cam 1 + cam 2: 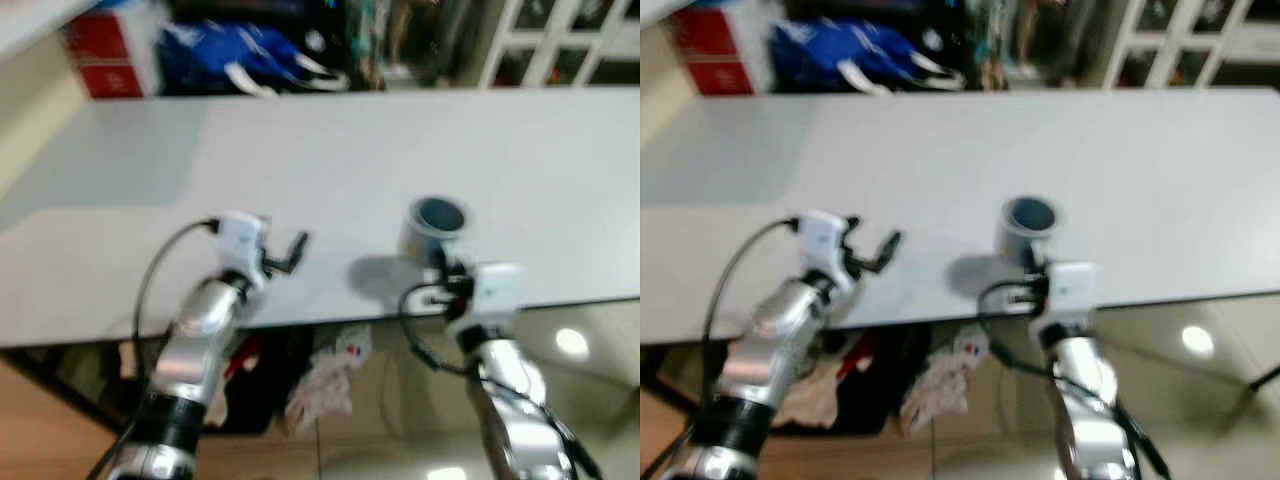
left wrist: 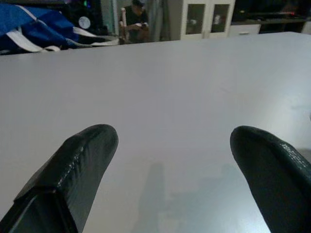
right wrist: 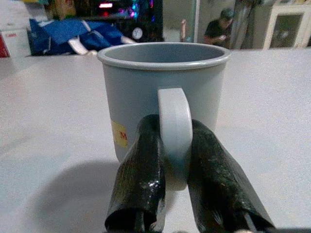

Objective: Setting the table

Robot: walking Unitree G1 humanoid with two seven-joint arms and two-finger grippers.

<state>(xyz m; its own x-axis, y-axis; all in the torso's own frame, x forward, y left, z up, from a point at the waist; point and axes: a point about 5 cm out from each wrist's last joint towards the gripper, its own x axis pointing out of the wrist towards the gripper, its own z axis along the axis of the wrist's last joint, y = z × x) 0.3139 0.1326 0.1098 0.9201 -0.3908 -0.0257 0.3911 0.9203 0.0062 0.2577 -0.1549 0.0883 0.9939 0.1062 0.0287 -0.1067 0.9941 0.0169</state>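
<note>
The grey mug [image 3: 164, 99] stands upright on the white table [image 1: 330, 150], its handle pinched by the right gripper [image 3: 176, 182] just behind it, so grasping looks finished and lifting comes next, while the left gripper [image 2: 172, 155] hovers spread wide, holding nothing.

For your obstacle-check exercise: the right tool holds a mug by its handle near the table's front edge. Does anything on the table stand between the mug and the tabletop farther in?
Nothing visible does. The right tool grips the mug by its handle; the table beyond it looks bare. The left tool hovers open off to the side.
</note>
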